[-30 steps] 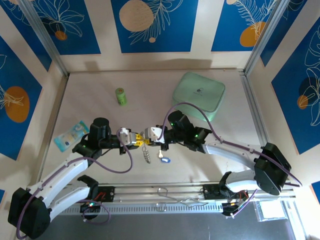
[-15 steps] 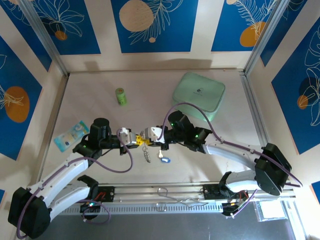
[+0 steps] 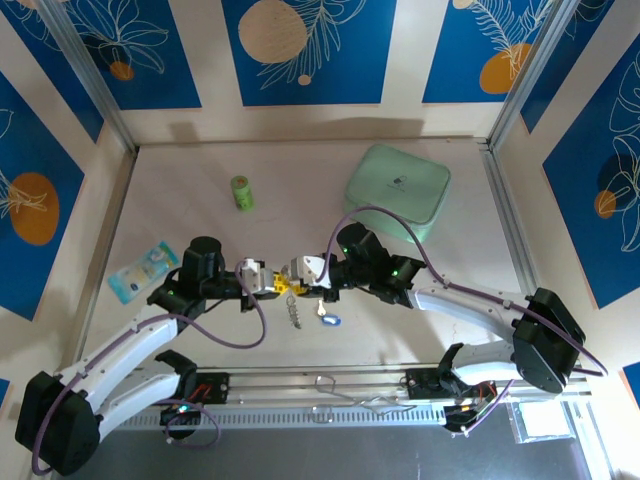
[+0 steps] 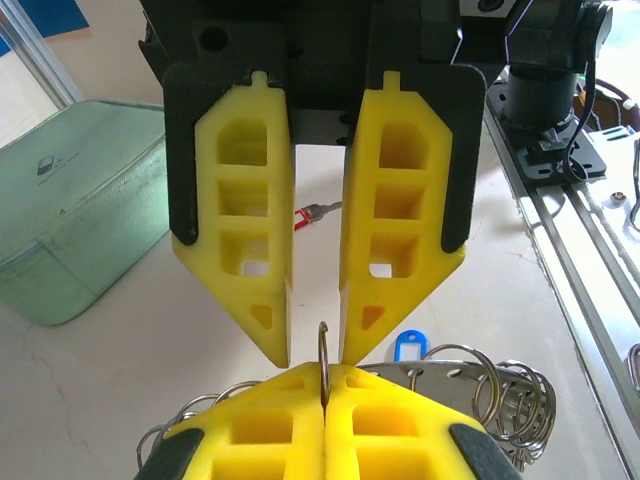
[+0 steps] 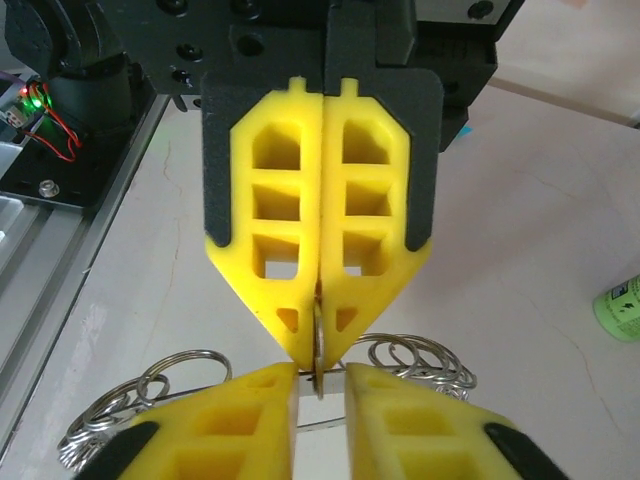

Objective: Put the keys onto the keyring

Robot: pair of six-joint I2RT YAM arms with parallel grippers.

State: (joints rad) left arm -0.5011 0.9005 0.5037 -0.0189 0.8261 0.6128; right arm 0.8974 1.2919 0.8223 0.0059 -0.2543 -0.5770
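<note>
A small green cylinder (image 3: 241, 192) stood upright toward the far left of the worktop (image 3: 200, 180), well apart from both arms. A pale green zipped case (image 3: 397, 190) lay toward the far right corner, close behind the right arm's wrist. A blue and white packet (image 3: 143, 270) lay by the left edge, just beside the left arm's wrist. None of the three lay between the pincers.

The two arms reached inward from the near edge, forearms low and nearly level, and met nose to nose around the middle of the worktop, a little nearer the near edge.

The left pincer (image 4: 323, 385) was pressed together on the thin wire of the keyring (image 4: 505, 390). That wire rose upright out of its yellow fingertips. The fringe of small silvery rings spread out to either side below them. Whether the fringe touched the worktop could not be told.

The right pincer (image 5: 320, 378) faced it with its fingers apart, and the wire stood in the gap without being squeezed.

The blue-tagged key (image 3: 328, 320) lay flat on the worktop just beside the keyring, on the side toward the right edge. The red-tagged key (image 4: 306, 216) lay on the worktop farther along, glimpsed through the gap between the right pincer's fingers.
</note>
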